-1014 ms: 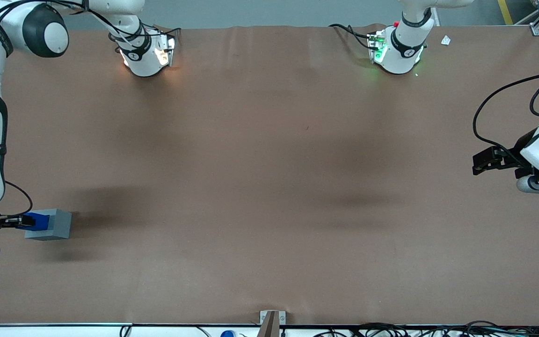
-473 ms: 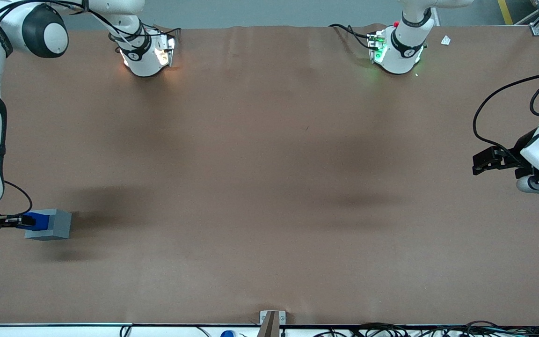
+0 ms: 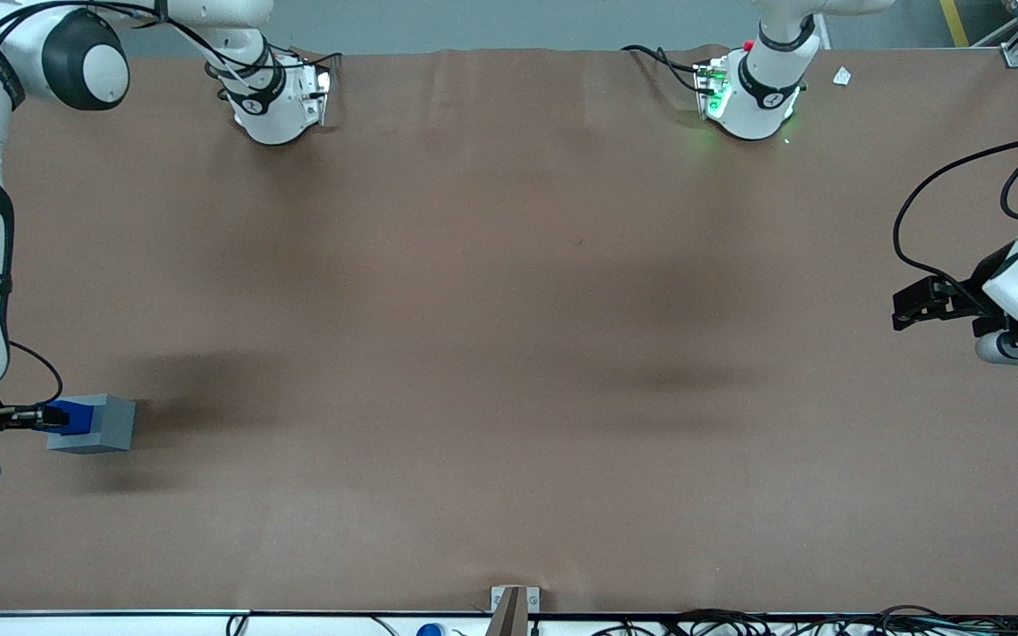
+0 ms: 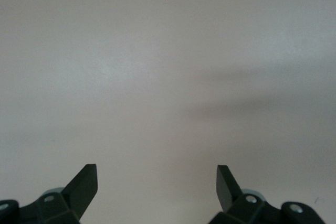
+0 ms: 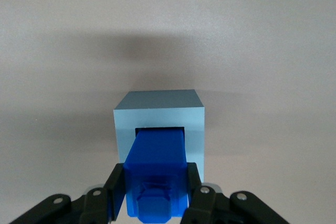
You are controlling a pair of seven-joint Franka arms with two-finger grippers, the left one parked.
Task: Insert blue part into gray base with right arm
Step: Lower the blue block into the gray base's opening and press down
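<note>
The gray base [image 3: 101,424] lies on the brown table at the working arm's end, its recessed opening turned up toward my gripper. The blue part [image 3: 73,417] sticks out of that opening. In the right wrist view the blue part [image 5: 157,166] has its leading end inside the opening of the gray base [image 5: 159,114]. My right gripper [image 3: 48,417] is shut on the blue part, one finger [image 5: 116,190] on each side of its trailing end, held upright well above the table.
The brown table [image 3: 509,353] spreads wide toward the parked arm's end. Two robot bases [image 3: 275,97] [image 3: 752,97] stand at its edge farthest from the front camera. A small bracket [image 3: 513,605] sits at the nearest edge.
The gripper and the blue part have barely moved. The light on the working arm's base has gone dark.
</note>
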